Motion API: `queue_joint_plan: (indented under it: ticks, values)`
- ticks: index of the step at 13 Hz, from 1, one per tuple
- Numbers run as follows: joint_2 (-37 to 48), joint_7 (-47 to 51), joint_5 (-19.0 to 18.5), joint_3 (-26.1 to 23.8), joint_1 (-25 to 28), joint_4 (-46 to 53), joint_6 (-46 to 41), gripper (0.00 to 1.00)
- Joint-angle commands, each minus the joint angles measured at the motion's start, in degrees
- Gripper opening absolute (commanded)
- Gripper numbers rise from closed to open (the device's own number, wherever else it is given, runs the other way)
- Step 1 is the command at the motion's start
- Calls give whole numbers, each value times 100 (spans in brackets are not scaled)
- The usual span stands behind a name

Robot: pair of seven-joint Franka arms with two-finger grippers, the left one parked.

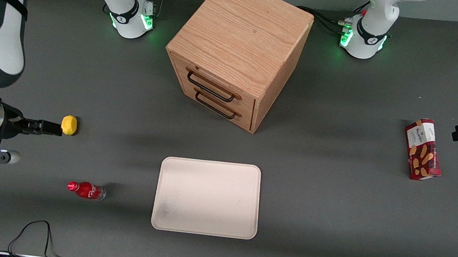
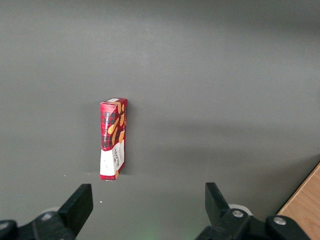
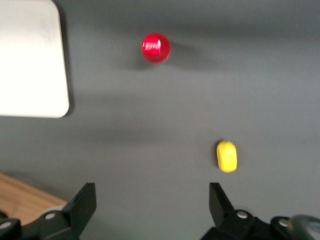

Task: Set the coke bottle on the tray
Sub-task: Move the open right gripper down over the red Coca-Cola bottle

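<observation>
The coke bottle [image 1: 86,190] is small and red with a red cap, and it stands on the grey table beside the tray [image 1: 207,196], toward the working arm's end. From above it shows as a red disc [image 3: 155,48]. The tray [image 3: 30,60] is flat, cream-white and bare. My gripper [image 1: 41,127] hangs open above the table, farther from the front camera than the bottle and far higher than a yellow lemon-like object [image 1: 69,125]. Its fingers [image 3: 84,202] stand wide apart around my gripper's centre [image 3: 152,200], with only bare table between them.
A wooden two-drawer cabinet [image 1: 237,52] stands at the table's middle, farther from the front camera than the tray. A red snack box [image 1: 422,149] lies toward the parked arm's end. The yellow object [image 3: 227,156] sits far below the fingertips. A black cable [image 1: 33,235] loops at the near table edge.
</observation>
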State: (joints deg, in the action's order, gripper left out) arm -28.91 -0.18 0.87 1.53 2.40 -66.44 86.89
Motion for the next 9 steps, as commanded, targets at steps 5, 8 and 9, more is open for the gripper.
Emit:
queue_joint_plan:
  ticks: [5,8,9]
  values:
    - [-1230,71,-438,-39,23,1045,906,99]
    - [-1511,89,-394,-83,41,1098,1486,99]
    - [-1565,89,-394,-152,32,1098,1619,99]
